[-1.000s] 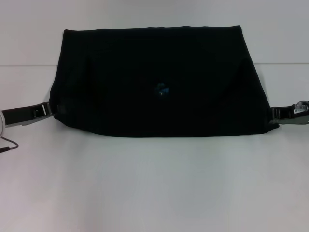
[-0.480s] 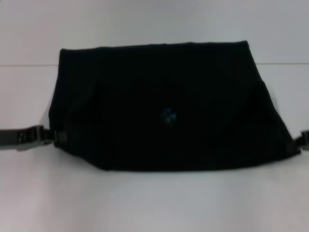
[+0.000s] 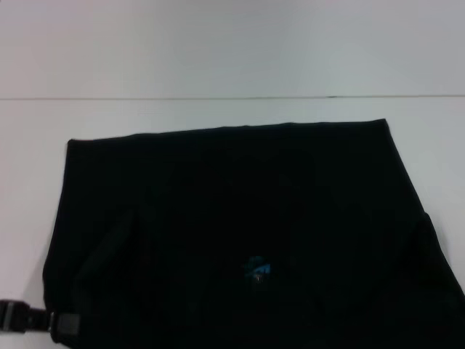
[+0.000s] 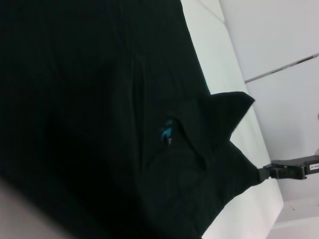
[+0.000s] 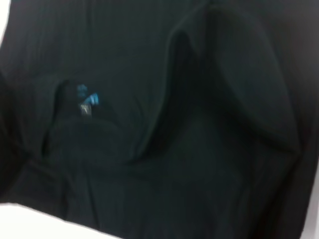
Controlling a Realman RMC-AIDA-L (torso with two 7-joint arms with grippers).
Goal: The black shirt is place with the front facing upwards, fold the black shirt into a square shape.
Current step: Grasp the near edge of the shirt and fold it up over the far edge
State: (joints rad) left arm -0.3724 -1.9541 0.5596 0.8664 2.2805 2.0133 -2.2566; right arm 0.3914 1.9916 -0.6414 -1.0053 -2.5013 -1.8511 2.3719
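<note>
The black shirt point(image 3: 240, 218) is stretched wide, its back on top, and fills the lower half of the head view. Its small blue neck label point(image 3: 258, 269) shows near the middle, and again in the left wrist view point(image 4: 166, 130) and the right wrist view point(image 5: 87, 94). My left gripper point(image 3: 62, 323) sits at the bottom left, shut on the shirt's left corner. My right gripper point(image 4: 264, 173) is out of the head view. The left wrist view shows it far off, with the shirt point(image 4: 99, 114) drawn to a taut point at its tips. Cloth point(image 5: 199, 149) fills the right wrist view.
The shirt's far fold rests on the white table point(image 3: 218, 58), where a thin seam line point(image 3: 218, 97) runs across behind it. In the left wrist view, bare white table point(image 4: 234, 79) lies beside the cloth.
Both grippers have pulled the shirt's near edge toward me and outward. The shirt now looms larger and lower, and the right gripper has slid out of the head view.
</note>
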